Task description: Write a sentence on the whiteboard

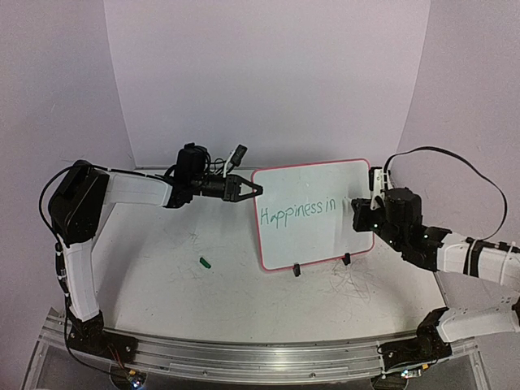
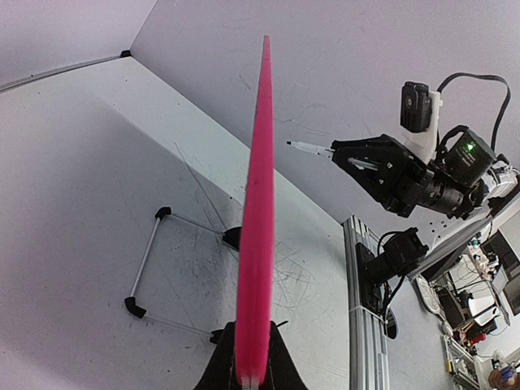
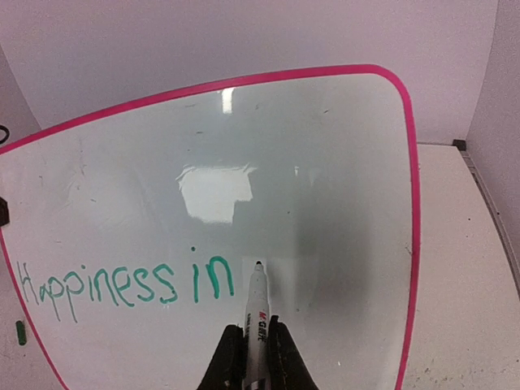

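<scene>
So the right end effector (image 3: pixel 253 348) is pinching the marker (image 3: pixel 257 302), tip sitting just past "in" of the sentence (image 3: pixel 122 286) on the whiteboard (image 3: pixel 325 179) propped on the worktop (image 1: pixel 162 276) — the left end effector (image 2: pixel 250 361) is clamping the board's edge. Pushing too hard could rock it, smearing letters.

Whiteboard (image 1: pixel 317 183): glossy white, pink rim, rounded corners, upright w/ slight tilt on black clip feet (image 1: pixel 297 270) on counter (image 1: pixel 162 268). Sentence (image 1: pixel 296 211): green handwriting, "Happiness in", board's left half.
</scene>
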Robot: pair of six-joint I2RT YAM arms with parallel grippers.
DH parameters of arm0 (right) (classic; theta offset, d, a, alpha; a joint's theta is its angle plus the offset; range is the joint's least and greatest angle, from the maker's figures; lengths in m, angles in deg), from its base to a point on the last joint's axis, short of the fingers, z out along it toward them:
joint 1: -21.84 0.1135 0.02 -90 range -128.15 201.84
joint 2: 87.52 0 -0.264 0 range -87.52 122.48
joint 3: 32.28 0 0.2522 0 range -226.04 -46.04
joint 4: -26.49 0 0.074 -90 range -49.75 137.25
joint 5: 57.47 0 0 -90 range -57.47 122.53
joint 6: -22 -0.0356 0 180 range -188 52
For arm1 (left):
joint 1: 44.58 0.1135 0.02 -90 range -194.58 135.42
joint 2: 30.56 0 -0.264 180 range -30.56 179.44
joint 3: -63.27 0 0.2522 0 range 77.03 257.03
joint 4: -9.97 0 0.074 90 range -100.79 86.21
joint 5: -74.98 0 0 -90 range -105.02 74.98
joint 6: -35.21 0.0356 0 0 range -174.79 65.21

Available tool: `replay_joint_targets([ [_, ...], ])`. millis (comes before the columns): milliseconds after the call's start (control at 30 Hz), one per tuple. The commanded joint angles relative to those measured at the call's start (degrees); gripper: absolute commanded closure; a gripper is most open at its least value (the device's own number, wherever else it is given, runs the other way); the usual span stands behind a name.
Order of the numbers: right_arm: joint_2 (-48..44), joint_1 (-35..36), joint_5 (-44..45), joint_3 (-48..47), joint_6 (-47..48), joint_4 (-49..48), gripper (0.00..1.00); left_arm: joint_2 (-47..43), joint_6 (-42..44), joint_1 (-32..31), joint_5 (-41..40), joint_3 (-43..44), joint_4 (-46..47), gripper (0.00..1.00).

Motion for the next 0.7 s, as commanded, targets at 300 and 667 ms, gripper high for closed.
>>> replay_joint_targets([
  [300, -1.1, -7.3, -11.3, 1.4, 1.9, -2.4, 1.0, -0.9, 1.5, -2.5, 0.6, -0.5, -2.0, 1.0],
  [667, -1.8, -7.3, -16.2, 2.3, 3.4, -4.1, 1.0, -1.1, 1.5, -2.5, 0.6, -0.4, -2.0, 1.0],
])
